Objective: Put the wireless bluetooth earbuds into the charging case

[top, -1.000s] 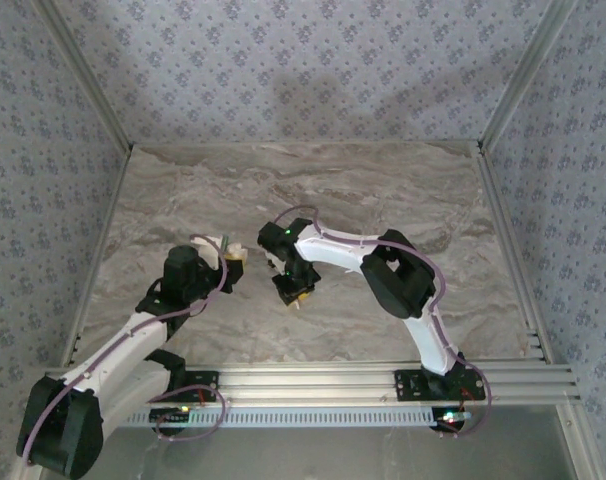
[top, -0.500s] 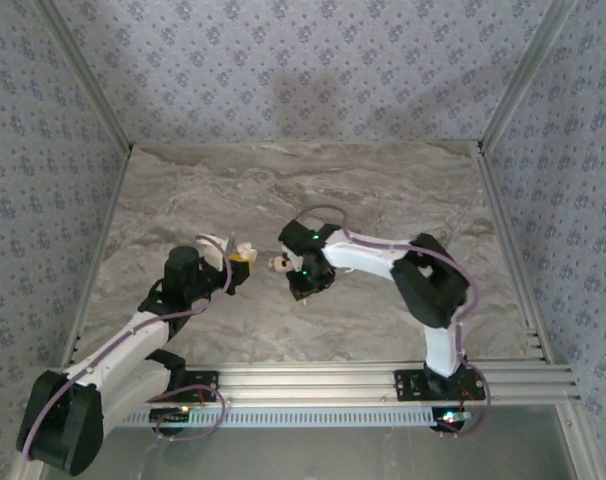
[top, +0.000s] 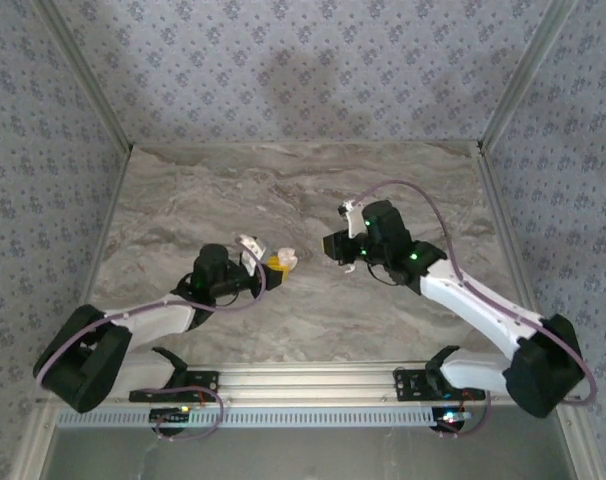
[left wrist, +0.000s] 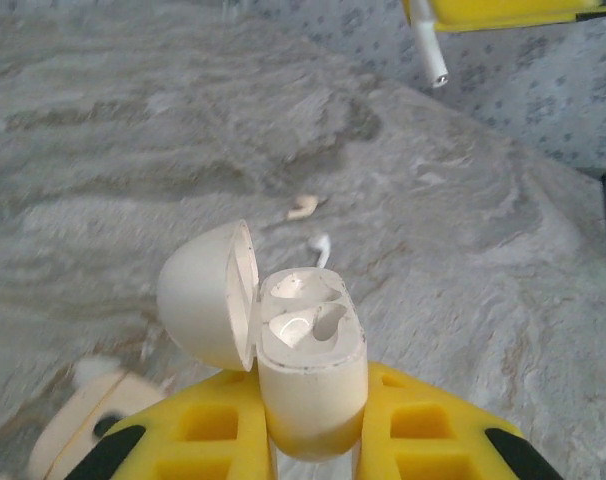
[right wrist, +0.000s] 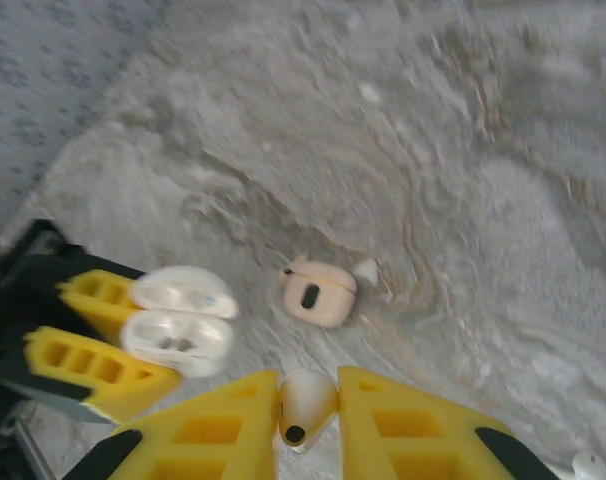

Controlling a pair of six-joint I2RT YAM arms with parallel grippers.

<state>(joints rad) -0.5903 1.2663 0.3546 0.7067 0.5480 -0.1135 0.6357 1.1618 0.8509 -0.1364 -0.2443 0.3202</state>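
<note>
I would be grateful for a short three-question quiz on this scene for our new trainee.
1. True or false: the charging case in the left gripper has its lid shut.
2. What do the right gripper jaws hold? A) an earbud B) a screw C) nothing
3. What colour is the rounded piece with a dark hollow lying on the table?
Key: 1 false, the lid stands open; 2 A; 3 tan.

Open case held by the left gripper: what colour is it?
The open case is off-white; the left wrist view shows it best.
</note>
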